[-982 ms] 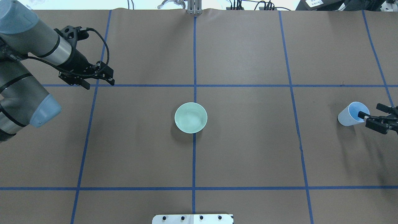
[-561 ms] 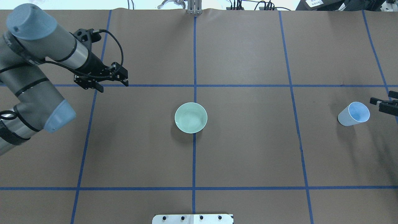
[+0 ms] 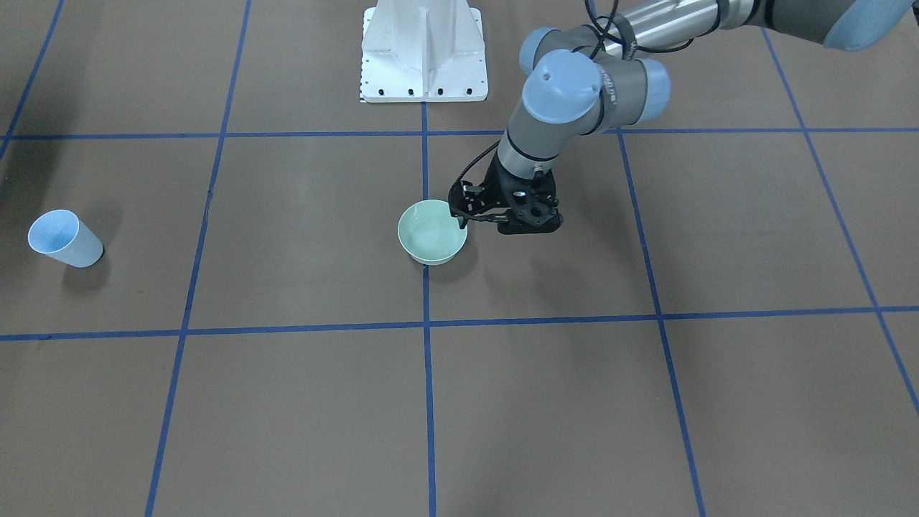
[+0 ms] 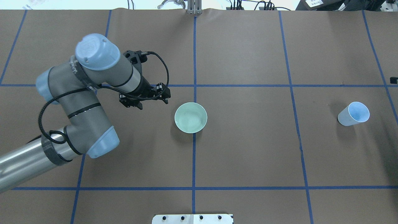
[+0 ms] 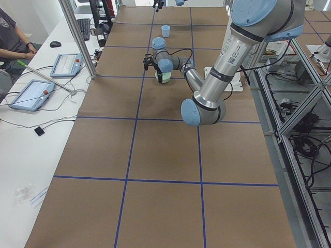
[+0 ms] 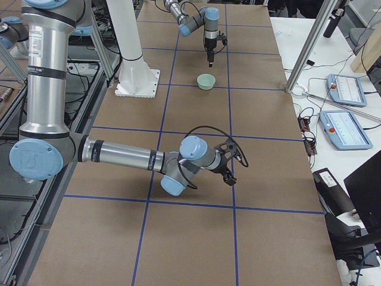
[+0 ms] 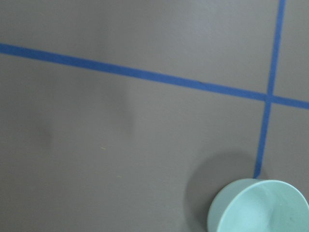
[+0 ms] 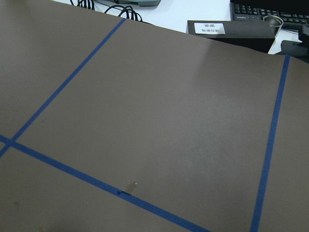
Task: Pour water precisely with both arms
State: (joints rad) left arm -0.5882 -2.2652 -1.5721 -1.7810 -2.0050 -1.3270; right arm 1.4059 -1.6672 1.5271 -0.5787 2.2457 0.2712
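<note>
A mint green bowl (image 4: pixel 190 117) stands at the table's centre on a blue tape line; it also shows in the front view (image 3: pixel 432 231) and the left wrist view (image 7: pixel 260 208). It looks empty inside. My left gripper (image 4: pixel 153 104) is open and empty, just to the left of the bowl, one finger close to the rim in the front view (image 3: pixel 495 222). A light blue cup (image 4: pixel 354 113) stands alone at the far right. My right gripper (image 6: pixel 229 174) is away from the cup; only a sliver shows at the overhead view's right edge, but it is open.
The white bolted pedestal (image 3: pixel 423 50) stands at the robot's side of the table. Blue tape lines (image 4: pixel 194 62) divide the brown table cover into squares. Tablets (image 5: pixel 31 93), cables and a seated person (image 5: pixel 13 36) are beyond the far edge.
My left arm has swung in from the far left to beside the bowl. My right gripper has drawn back from the cup past the right edge.
</note>
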